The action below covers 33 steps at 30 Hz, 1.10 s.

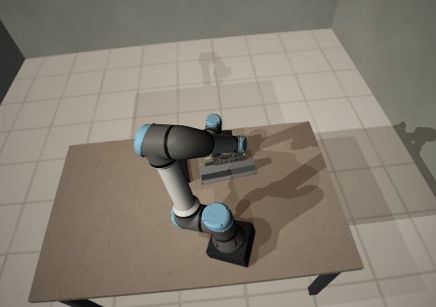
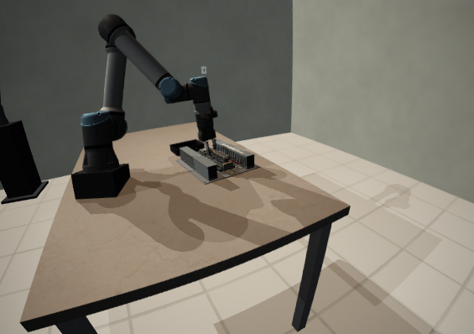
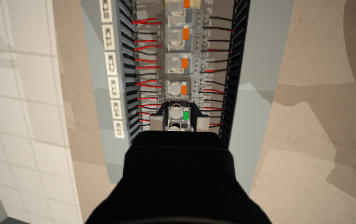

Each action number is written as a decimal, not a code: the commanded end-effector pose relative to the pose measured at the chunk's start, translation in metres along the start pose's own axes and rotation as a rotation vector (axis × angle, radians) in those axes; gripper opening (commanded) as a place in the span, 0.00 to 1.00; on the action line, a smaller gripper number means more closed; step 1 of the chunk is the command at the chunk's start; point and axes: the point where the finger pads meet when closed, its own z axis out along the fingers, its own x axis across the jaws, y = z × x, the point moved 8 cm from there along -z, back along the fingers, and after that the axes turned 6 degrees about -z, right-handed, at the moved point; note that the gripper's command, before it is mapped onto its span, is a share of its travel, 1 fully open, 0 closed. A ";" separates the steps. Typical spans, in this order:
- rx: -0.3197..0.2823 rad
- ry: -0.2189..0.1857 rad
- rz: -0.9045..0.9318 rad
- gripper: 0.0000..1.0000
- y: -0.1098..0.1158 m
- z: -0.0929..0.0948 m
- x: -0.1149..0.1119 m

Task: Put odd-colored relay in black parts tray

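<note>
The relay panel (image 1: 238, 170) (image 2: 205, 168) (image 3: 97, 75) lies on the table near its far side. In the wrist view a row of relays runs up the panel's middle; several have orange buttons (image 3: 185, 63), and the nearest relay (image 3: 179, 116) has a green button. My gripper (image 3: 179, 109) (image 2: 207, 144) is shut on the green-button relay, one finger on each side of it, at the end of the row. The relay sits low among the wires. The black parts tray (image 2: 184, 144) stands just behind the panel in the exterior view; the arm hides it in the top view.
Red wires (image 3: 145, 47) and black wires (image 3: 220, 45) run from the relays to slotted ducts on both sides. A grey duct block (image 2: 198, 163) stands along the panel's near edge. The robot base (image 1: 231, 247) (image 2: 100, 178) is on the table. A black stand (image 2: 9, 161) stands on the floor at the left.
</note>
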 end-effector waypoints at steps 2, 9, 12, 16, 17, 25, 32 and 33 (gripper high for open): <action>0.002 -0.018 -0.001 0.00 0.000 -0.001 0.001; 0.002 -0.018 -0.001 0.00 0.000 -0.001 0.001; 0.002 -0.018 -0.001 0.00 0.000 -0.001 0.001; 0.002 -0.017 -0.001 0.00 0.000 -0.001 0.001; 0.002 -0.017 -0.001 0.00 0.000 -0.001 0.001; 0.001 -0.007 -0.001 0.00 0.000 -0.001 0.000; -0.002 0.019 -0.001 0.00 0.000 0.000 -0.002; -0.002 0.023 -0.001 0.00 0.000 0.001 -0.003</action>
